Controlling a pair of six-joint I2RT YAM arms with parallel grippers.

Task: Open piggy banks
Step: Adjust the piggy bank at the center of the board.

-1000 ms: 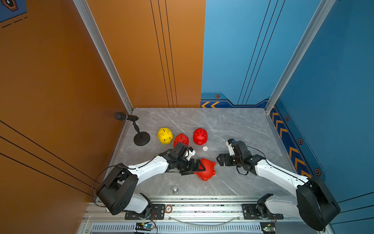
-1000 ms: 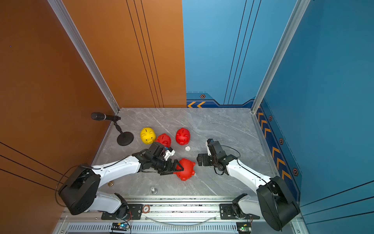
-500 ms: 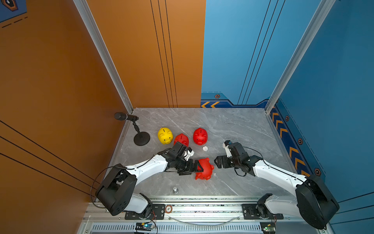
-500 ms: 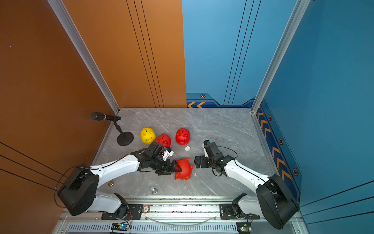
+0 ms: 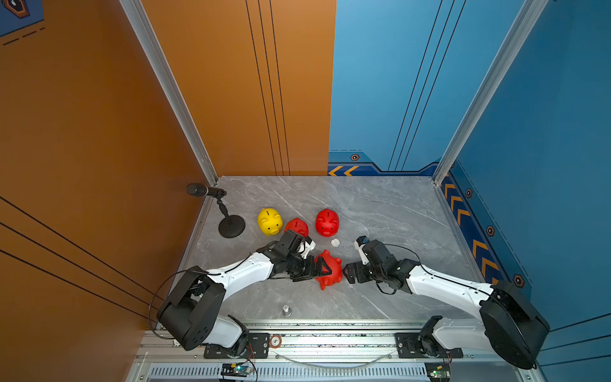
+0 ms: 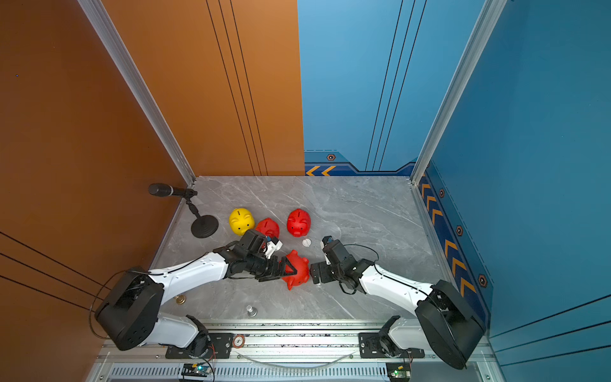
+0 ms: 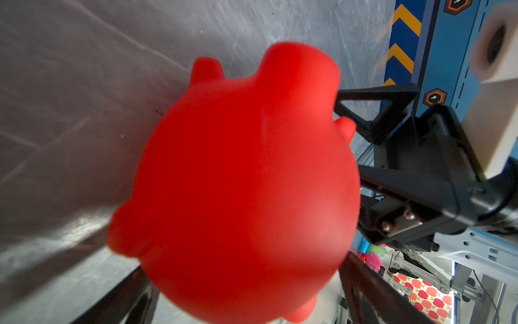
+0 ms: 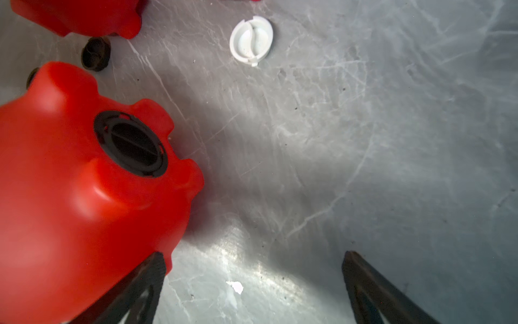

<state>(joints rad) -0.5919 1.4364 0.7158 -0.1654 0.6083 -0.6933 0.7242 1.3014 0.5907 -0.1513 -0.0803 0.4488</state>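
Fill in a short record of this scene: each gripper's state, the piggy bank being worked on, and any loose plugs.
Left gripper: open around tipped glossy red plastic piggy bank
Right gripper: open, empty, facing that bank's underside
Underside: round black plug, in place
Loose plugs: round white disc; small black disc; both on grey marbled table
Other banks: glossy yellow piggy bank; two red piggy banks; all upright

The tipped red piggy bank (image 5: 334, 268) was smooth, glossy plastic catching highlights; its belly plug (image 8: 130, 143) was matt black plastic, ridged. At its twelve o'clock the white disc (image 8: 251, 39) looked matt, faintly smudged plastic. The table (image 5: 380, 211) had a grey marble-look surface, polished with soft sheen. At six o'clock the rail (image 5: 330, 340) was bare, silvery metal.
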